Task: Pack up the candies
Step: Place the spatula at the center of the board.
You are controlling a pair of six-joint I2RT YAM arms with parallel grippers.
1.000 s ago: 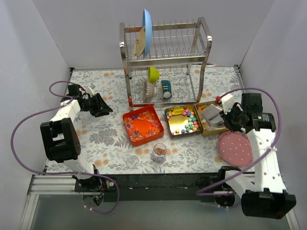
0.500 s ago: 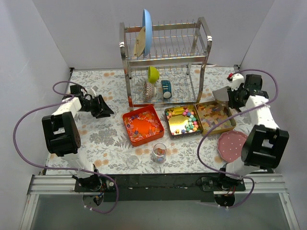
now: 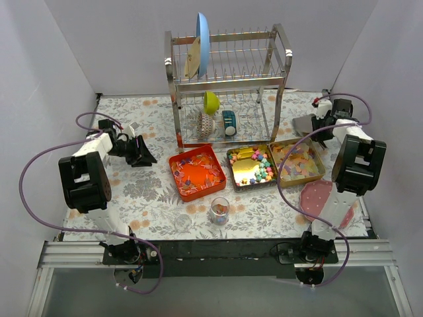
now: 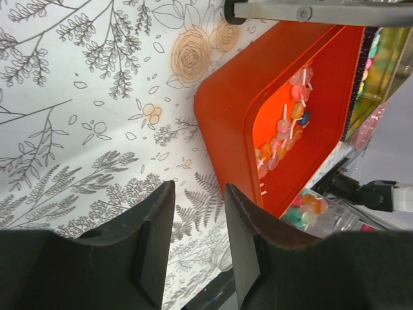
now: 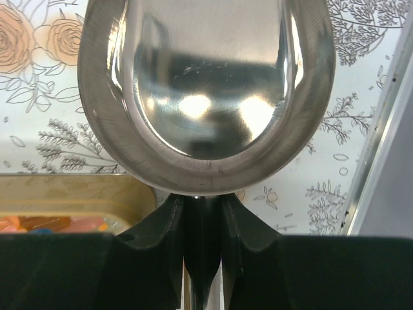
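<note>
Change first: the right arm has swung off the gold tray (image 3: 297, 162) it was over a second ago and now stands folded at the far right corner of the table. Right gripper (image 5: 201, 223) is clamped narrow on the handle of a metal scoop (image 5: 206, 97). The scoop's bowl is bare and shiny, with nothing in it. The gold tray now sits on the near side of this gripper and a little to its left. A pink plate (image 3: 316, 198) lies nearer still, partly behind the arm.

Left arm has hardly shifted. Left gripper (image 4: 199, 200) sits low over the cloth, its jaws set a narrow gap apart with only the printed cloth showing between them.

Candies (image 3: 258, 168) lie in a tin tray (image 3: 232, 158) well off to the left gripper's right, past the orange tray (image 4: 226, 123). From the right gripper they are to the left and nearer the bases. A few more sit at the bottom of a small clear glass (image 3: 219, 210), near the table's front edge. The orange tray holds small lollipops on white sticks.

Surface: table (image 3: 132, 191) covered in a grey leaf and peach rose print. A steel dish rack (image 3: 277, 63) stands at the back with a blue plate (image 3: 203, 43) upright on top and a green cup (image 3: 211, 102) below. Plain white walls close in on three sides.
</note>
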